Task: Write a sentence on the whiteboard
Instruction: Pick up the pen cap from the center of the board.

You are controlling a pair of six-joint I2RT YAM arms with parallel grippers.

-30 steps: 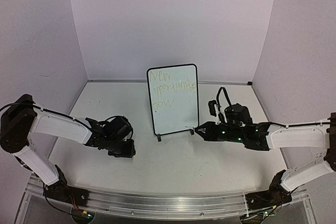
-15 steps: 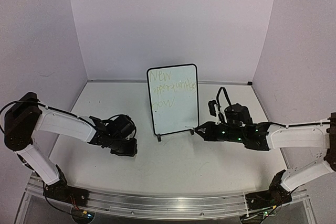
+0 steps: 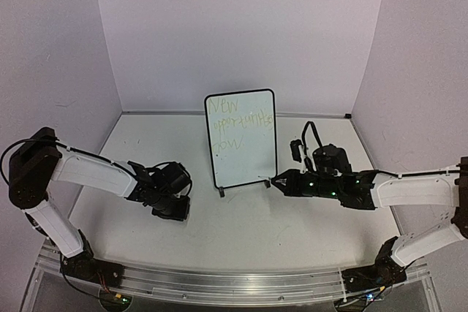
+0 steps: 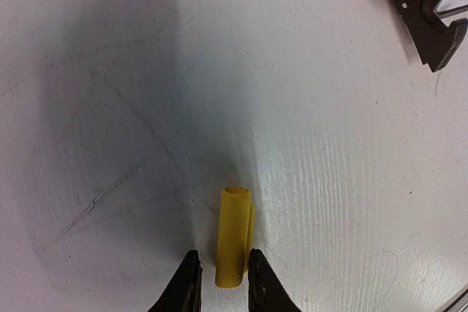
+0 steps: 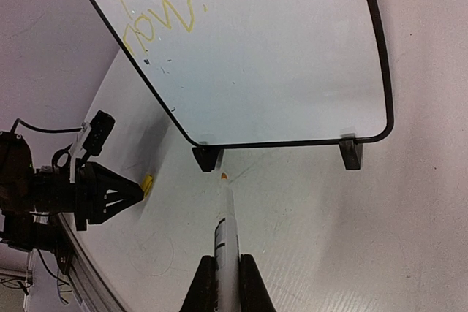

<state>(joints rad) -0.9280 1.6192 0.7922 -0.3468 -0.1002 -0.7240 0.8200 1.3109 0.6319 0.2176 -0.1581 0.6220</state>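
The whiteboard [image 3: 241, 155] stands upright at mid-table, and the sentence [image 3: 240, 122] runs in faint yellow-green lines across its upper half. My right gripper [image 5: 227, 259] is shut on a slim white marker [image 5: 228, 228], whose tip hovers by the board's left foot [image 5: 207, 157]. A yellow cap [image 4: 234, 235] lies on the table, one end between the fingertips of my left gripper [image 4: 221, 268]. The right finger touches the cap, while a narrow gap shows on the other side. Seen from above, that gripper [image 3: 175, 210] sits low, left of the board.
Lilac walls [image 3: 58, 71] close in the white table [image 3: 241, 231] on three sides. A metal rail [image 3: 219, 286] runs along the near edge between the arm bases. A black cable loop [image 3: 311, 133] rises behind the right wrist.
My left arm has shifted slightly toward the right and nearer the table, and its jaws have narrowed. The right arm, marker and whiteboard have stayed put.
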